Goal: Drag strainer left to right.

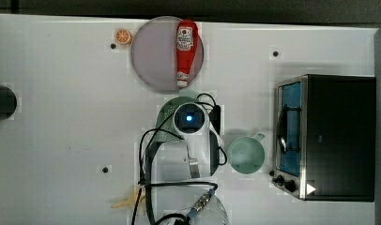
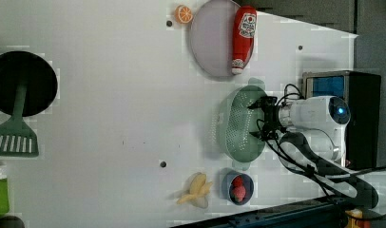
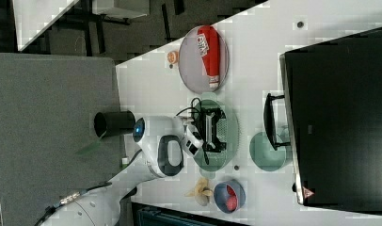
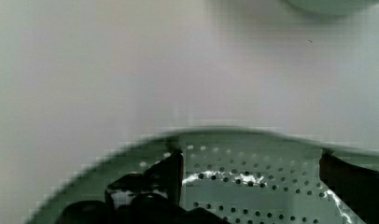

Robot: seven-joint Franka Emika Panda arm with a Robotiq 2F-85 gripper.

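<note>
End effector (image 2: 264,118) positioned inside perforated oval strainer (image 2: 234,124).
Fingers are spread wide; nothing is gripped.

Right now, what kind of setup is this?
Likely a lab tabletop staged as a toy kitchen: a white table with bolt holes, a small oven, a ketchup bottle on a plate, and a strainer under the robot's tool.

Bright, even overhead light washes the white table (image 1: 62,131) nearly flat. Soft shadows sit beneath the gripper (image 4: 250,163); the strainer's (image 4: 253,186) holes just behind it look blurred.
</note>
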